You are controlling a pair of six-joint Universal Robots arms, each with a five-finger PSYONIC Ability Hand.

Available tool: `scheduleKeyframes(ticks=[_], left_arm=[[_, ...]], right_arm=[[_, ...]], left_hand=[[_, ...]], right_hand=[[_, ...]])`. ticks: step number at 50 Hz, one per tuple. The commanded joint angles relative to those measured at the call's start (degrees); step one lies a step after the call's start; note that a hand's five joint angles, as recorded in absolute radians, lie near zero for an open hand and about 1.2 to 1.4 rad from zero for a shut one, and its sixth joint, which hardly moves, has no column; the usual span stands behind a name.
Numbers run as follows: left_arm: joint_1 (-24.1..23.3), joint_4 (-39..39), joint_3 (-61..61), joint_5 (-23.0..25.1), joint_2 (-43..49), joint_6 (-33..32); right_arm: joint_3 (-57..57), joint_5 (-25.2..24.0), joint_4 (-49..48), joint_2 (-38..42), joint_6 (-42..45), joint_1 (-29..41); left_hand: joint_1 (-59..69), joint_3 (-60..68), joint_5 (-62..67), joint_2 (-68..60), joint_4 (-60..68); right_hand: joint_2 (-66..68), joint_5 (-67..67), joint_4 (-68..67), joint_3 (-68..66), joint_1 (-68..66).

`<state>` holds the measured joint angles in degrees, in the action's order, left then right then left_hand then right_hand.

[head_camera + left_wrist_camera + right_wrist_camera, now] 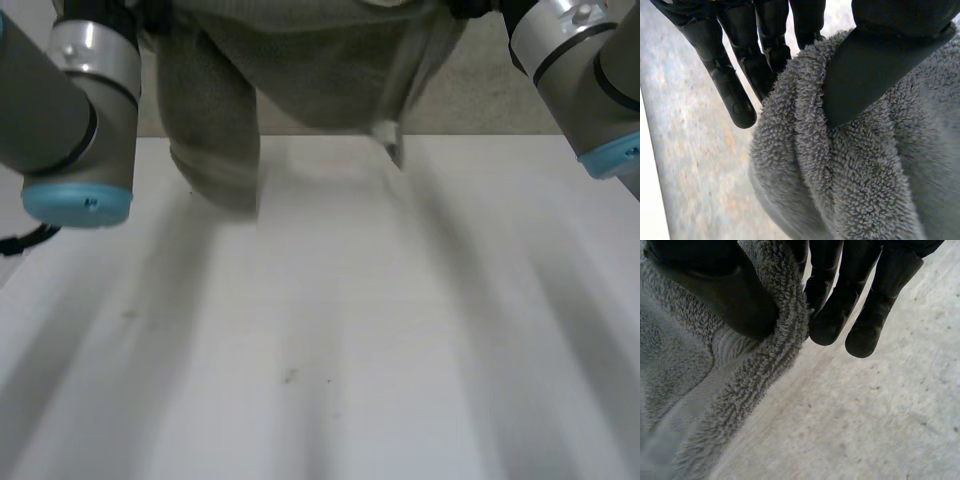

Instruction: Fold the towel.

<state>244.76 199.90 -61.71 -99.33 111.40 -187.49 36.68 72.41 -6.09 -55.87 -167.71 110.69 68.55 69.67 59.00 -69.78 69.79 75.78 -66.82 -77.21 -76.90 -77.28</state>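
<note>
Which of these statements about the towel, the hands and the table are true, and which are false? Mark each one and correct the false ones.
1. The towel is grey and is held up, hanging in folds. True.
2. The left hand is open and off the towel. False: its thumb and fingers pinch the towel between them.
3. The right hand pinches an edge of the towel. True.
4. The towel lies folded flat in the middle of the white table. False: it hangs from the hands near the table's far edge.

Looks like a robotics lab: grey robot arms (pixel 75 100) over a white table (pixel 330 350), speckled concrete wall (pixel 865 415).
</note>
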Motion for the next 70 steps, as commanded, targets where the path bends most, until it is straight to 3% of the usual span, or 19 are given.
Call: scheduleKeyframes(ticks=[1,5,7,12,25,33,35,37,38,39,40,42,46,51,54,59,64,70], left_arm=[[-1.2,-5.6,-17.7,0.2,-4.5,-0.4],[-3.5,-7.2,-24.2,0.3,-4.5,-0.4],[-5.4,-7.3,-29.7,0.3,-3.6,-0.5],[-8.0,-7.3,-34.1,0.2,0.5,-0.3],[-13.8,-8.2,-36.4,-0.1,3.5,0.0],[-18.5,-14.5,-36.5,2.9,1.9,-0.2],[-19.1,-15.3,-36.5,3.6,1.8,-0.5],[-19.5,-15.7,-36.4,3.8,1.4,-0.6],[-19.5,-15.7,-36.4,3.8,1.4,-0.6],[-19.5,-15.8,-36.0,3.8,1.3,-0.6],[-19.1,-15.9,-35.6,3.8,1.2,-0.7],[-18.4,-15.8,-35.3,3.8,1.2,-0.6],[-15.0,-15.9,-34.6,3.7,0.6,-0.8],[-5.8,-16.2,-34.1,4.1,-1.0,-2.4],[-3.7,-16.2,-33.6,4.7,-1.2,-3.6],[2.8,-16.7,-31.8,11.9,-0.3,-9.3],[6.0,-20.6,-29.5,15.6,2.6,-12.5],[7.8,-26.3,-27.4,15.6,5.1,-13.2]], right_arm=[[4.8,-3.0,13.0,-0.5,1.9,-0.7],[7.1,-3.9,19.1,1.0,6.0,-1.2],[11.1,-4.1,22.5,2.6,12.2,-1.4],[18.8,-3.9,23.3,4.2,19.3,-1.5],[30.7,-3.1,18.1,1.2,20.5,-3.8],[35.6,-2.0,17.3,-3.2,20.6,-7.4],[36.8,-1.9,16.6,-3.9,20.6,-8.1],[39.2,-1.9,15.2,-5.1,20.7,-9.3],[39.2,-1.9,15.2,-5.1,20.7,-9.4],[40.0,-2.0,14.8,-5.6,20.8,-9.8],[40.7,-2.1,14.5,-5.8,20.8,-10.1],[41.3,-2.3,14.4,-6.0,20.7,-10.5],[41.9,-2.4,13.9,-6.1,20.8,-10.9],[42.2,-2.4,13.3,-6.0,20.7,-11.3],[42.2,-2.4,13.2,-6.0,20.7,-11.3],[42.9,-2.5,12.6,-6.0,20.7,-11.1],[43.3,-2.5,12.3,-5.8,20.8,-11.0],[43.5,-2.6,12.2,-5.7,20.8,-10.9]], left_hand=[[11.4,10.3,11.0,-10.2,10.2],[11.4,10.3,11.0,-10.2,10.2],[11.4,10.3,11.0,-10.2,10.2],[11.4,10.3,11.0,-10.2,10.2],[11.4,10.3,11.0,-10.2,10.2],[11.4,10.3,11.0,-10.2,10.2],[4.2,3.1,3.8,-3.0,3.0],[-30.2,-31.4,-30.7,31.5,-31.5],[-30.4,-31.5,-30.9,31.6,-31.6],[-44.1,-45.2,-44.5,45.3,-45.3],[-55.9,-57.0,-56.3,57.1,-57.1],[-58.3,-59.4,-58.8,59.5,-59.6],[-58.3,-59.5,-58.8,59.6,-59.6],[-58.2,-59.3,-58.6,59.4,-59.4],[-58.0,-59.1,-58.4,59.2,-59.2],[-53.1,-54.3,-53.6,54.4,-54.4],[-47.3,-48.4,-47.7,48.5,-48.5],[-45.7,-46.8,-46.2,46.9,-47.0]], right_hand=[[4.2,-3.2,-2.8,-3.1,-2.7],[4.2,-3.2,-2.8,-3.1,-2.7],[4.2,-3.2,-2.8,-3.1,-2.7],[4.2,-3.2,-2.8,-3.1,-2.7],[4.2,-3.2,-2.8,-3.1,-2.7],[4.2,-3.2,-2.8,-3.1,-2.7],[4.2,-3.2,-2.8,-3.1,-2.7],[4.2,-3.2,-2.8,-3.1,-2.7],[4.2,-3.2,-2.8,-3.1,-2.7],[4.2,-3.2,-2.8,-3.1,-2.7],[4.2,-3.2,-2.8,-3.1,-2.7],[4.2,-3.2,-2.8,-3.1,-2.7],[4.2,-3.2,-2.8,-3.1,-2.7],[4.2,-3.2,-2.8,-3.1,-2.7],[4.2,-3.2,-2.8,-3.1,-2.7],[4.2,-3.2,-2.8,-3.1,-2.7],[4.2,-3.2,-2.8,-3.1,-2.7],[4.2,-3.2,-2.8,-3.1,-2.7]])
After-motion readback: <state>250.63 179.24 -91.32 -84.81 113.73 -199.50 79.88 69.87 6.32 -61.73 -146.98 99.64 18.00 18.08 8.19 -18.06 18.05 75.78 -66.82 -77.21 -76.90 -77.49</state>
